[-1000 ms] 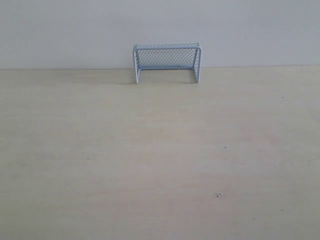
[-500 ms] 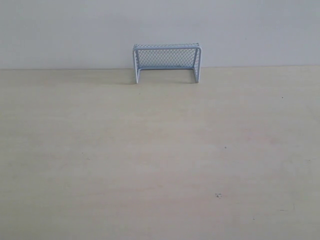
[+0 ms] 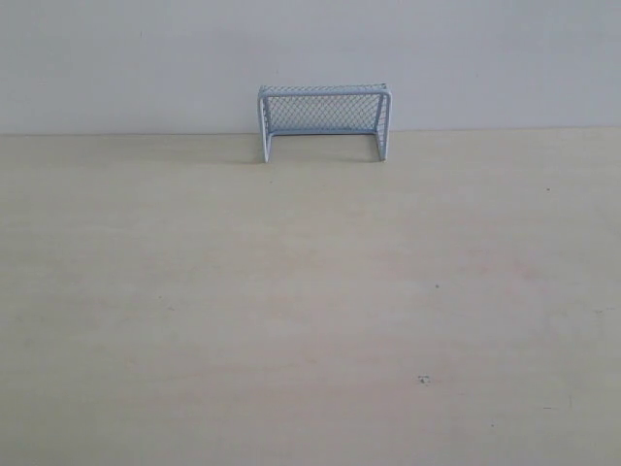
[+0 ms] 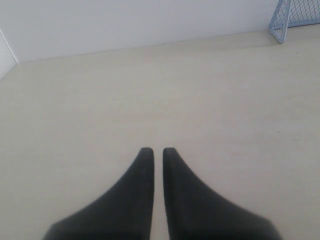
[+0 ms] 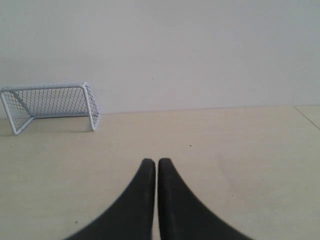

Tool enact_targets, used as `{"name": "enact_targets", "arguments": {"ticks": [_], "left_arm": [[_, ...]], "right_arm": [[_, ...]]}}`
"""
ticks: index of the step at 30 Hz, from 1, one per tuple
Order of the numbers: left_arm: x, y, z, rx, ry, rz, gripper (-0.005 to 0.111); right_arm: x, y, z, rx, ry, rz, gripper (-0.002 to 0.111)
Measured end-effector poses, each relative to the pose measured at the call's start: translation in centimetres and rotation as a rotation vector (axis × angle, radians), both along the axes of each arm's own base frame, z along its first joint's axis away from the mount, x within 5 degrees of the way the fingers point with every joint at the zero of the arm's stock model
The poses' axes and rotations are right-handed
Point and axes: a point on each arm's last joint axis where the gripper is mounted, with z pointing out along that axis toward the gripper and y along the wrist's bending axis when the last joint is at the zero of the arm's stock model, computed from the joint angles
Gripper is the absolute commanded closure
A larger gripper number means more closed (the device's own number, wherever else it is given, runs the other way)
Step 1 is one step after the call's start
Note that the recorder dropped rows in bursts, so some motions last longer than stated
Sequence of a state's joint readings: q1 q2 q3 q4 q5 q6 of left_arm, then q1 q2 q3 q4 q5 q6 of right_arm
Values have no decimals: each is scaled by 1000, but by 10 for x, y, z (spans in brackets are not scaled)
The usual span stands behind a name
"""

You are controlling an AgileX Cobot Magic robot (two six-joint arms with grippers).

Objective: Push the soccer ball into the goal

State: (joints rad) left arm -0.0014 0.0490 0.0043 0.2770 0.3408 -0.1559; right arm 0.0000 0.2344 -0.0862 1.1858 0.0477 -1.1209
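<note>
The goal (image 3: 324,121), pale blue-white tubing with fine mesh, stands at the far edge of the table against the wall, its mouth facing the near side. One corner of the goal (image 4: 295,17) shows in the left wrist view, and the whole goal (image 5: 50,106) in the right wrist view. No soccer ball shows in any view. My left gripper (image 4: 157,151) is shut with nothing between its black fingers, well above bare table. My right gripper (image 5: 156,162) is shut too, empty, well short of the goal. Neither gripper appears in the exterior view.
The pale wooden table (image 3: 310,311) stretches from the near edge to the white wall (image 3: 310,58). A small dark speck (image 3: 423,379) marks the table at the near right. A side panel (image 4: 6,55) meets the table's corner.
</note>
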Motion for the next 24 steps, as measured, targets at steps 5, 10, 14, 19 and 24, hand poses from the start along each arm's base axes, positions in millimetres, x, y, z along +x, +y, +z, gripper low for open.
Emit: {"name": "enact_targets", "arguments": {"ticks": [5, 10, 14, 19, 24], "left_arm": [[0, 0, 0, 0, 0, 0, 100], [0, 0, 0, 0, 0, 0, 100], [0, 0, 0, 0, 0, 0, 100], [0, 0, 0, 0, 0, 0, 100], [0, 0, 0, 0, 0, 0, 100]], "right_arm": [[0, 0, -1, -22, 13, 7, 108], [0, 0, -4, -13, 43, 3, 108], [-1, -1, -5, -5, 55, -6, 108], [-1, -1, -7, -16, 71, -9, 108], [-1, -2, -10, -10, 111, -24, 108]]}}
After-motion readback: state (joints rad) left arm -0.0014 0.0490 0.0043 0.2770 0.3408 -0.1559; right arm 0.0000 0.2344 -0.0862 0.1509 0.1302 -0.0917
